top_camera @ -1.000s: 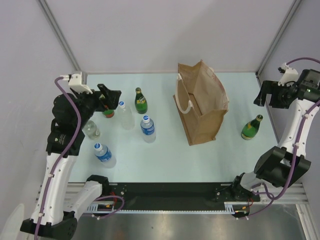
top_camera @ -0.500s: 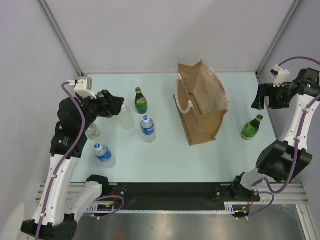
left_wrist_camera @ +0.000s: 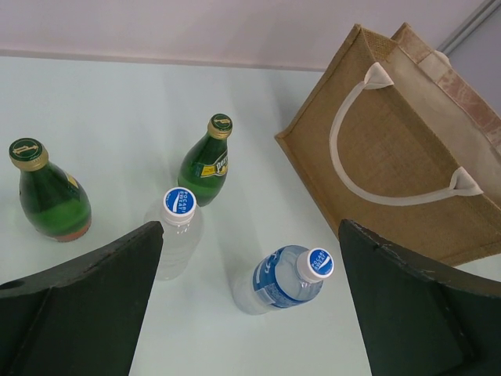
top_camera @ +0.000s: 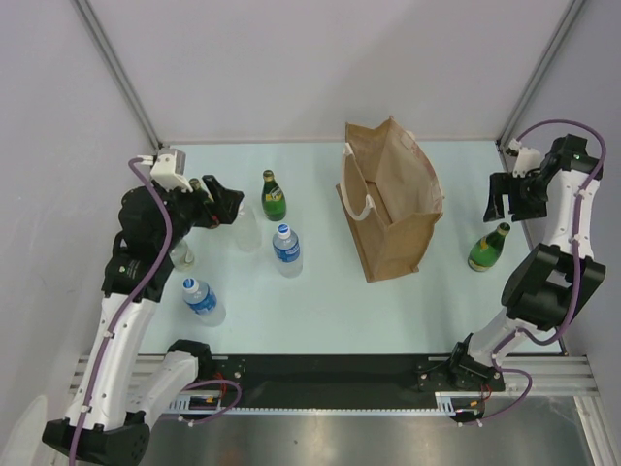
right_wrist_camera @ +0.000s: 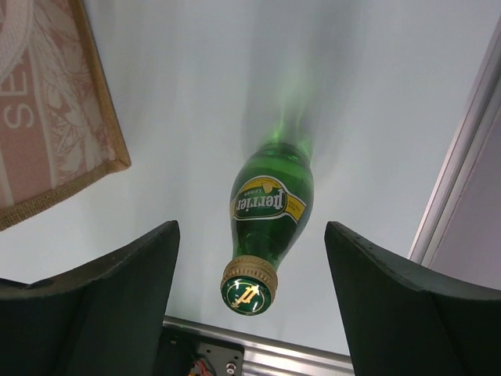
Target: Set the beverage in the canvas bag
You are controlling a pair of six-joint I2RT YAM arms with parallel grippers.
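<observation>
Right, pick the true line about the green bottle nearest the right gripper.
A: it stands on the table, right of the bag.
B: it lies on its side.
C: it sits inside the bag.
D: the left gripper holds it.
A: the green bottle stands capped on the table right of the canvas bag, the right gripper open above it.

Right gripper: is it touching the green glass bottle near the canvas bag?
Apart. Right wrist view: pale table shows between the green glass bottle and both black fingers of the right gripper.
</observation>
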